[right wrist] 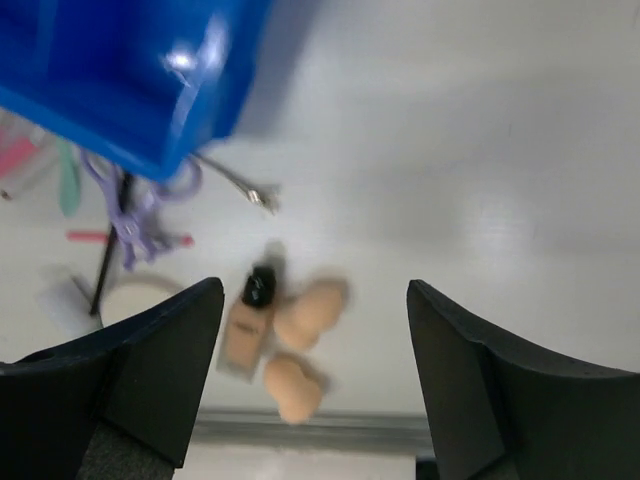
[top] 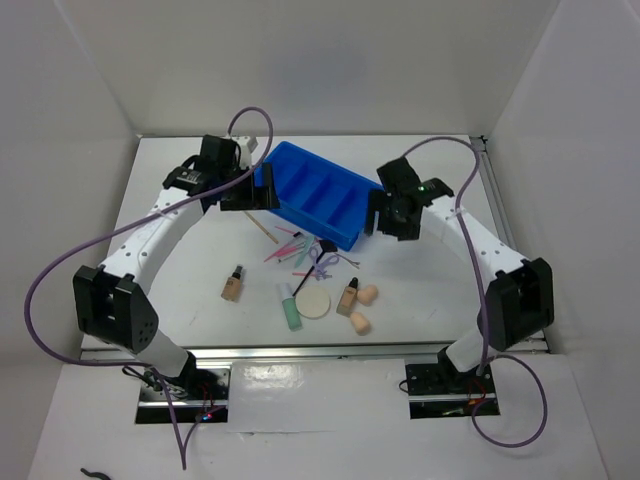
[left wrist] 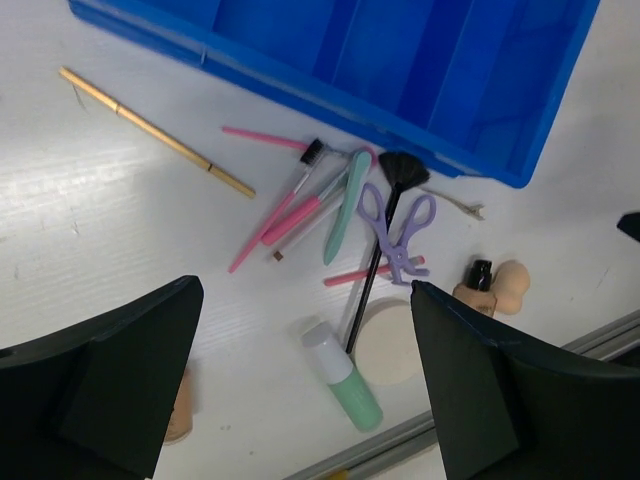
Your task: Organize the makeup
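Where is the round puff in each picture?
Top external: the round cream makeup puff lies low in the middle, just right of the mint-green tube.
Left wrist: bottom centre, right of the tube.
Right wrist: lower left, blurry and only partly seen.
Shared landmark: the blue plastic compartment tray, above the puff in every view.

1. The top camera sits high behind my two bases. It looks down and forward over the whole table [top: 200, 300] from well away.
2. The left wrist camera looks down through my left gripper [left wrist: 302, 290], close over the blue tray [left wrist: 400, 70].
3. The right wrist camera looks down through my right gripper [right wrist: 313, 285], close and blurred, past the tray's corner.
4. Both wrist views share the purple scissor-handled tool [left wrist: 397, 255], round puff [left wrist: 390, 345], one bottle [left wrist: 478, 285] and a sponge [left wrist: 512, 285].
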You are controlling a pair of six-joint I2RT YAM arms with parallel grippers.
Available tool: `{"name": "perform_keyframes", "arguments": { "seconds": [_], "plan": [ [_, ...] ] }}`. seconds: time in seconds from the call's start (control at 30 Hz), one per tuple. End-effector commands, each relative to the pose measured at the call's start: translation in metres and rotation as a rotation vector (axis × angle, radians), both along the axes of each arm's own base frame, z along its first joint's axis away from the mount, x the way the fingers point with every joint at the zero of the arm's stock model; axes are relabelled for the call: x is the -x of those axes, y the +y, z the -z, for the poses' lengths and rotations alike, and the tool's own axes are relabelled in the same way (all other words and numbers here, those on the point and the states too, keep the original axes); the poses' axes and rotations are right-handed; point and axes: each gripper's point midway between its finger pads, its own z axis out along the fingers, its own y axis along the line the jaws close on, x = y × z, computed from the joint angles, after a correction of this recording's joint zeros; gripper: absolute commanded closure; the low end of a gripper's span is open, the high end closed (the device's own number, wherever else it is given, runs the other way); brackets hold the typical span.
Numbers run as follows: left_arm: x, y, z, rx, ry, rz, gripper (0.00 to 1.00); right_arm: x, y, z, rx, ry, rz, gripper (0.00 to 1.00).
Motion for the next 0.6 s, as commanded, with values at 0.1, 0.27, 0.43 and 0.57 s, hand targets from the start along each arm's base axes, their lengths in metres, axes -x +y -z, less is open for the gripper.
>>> {"name": "perform_keyframes", "arguments": {
  "seconds": [0.1, 0.27, 0.43, 0.57],
  "plan": [
    [0.033, -0.001, 0.035, -0.006, 0.108, -0.007, 0.0, 0.06, 0.009, 0.019, -0.169, 0.049, -0.015, 0.33],
    [0.045, -0.003, 0.05, 0.005, 0.142, -0.009, 0.0, 0.096, 0.018, 0.057, -0.255, 0.169, -0.053, 0.22],
    [0.048, -0.006, 0.056, 0.002, 0.148, 0.002, 0.0, 0.109, 0.04, 0.063, -0.392, 0.204, -0.099, 0.2],
    [0.047, -0.009, 0.055, 0.003, 0.141, -0.002, 0.0, 0.106, 0.041, 0.077, -0.391, 0.22, -0.086, 0.23]
  ]
}}
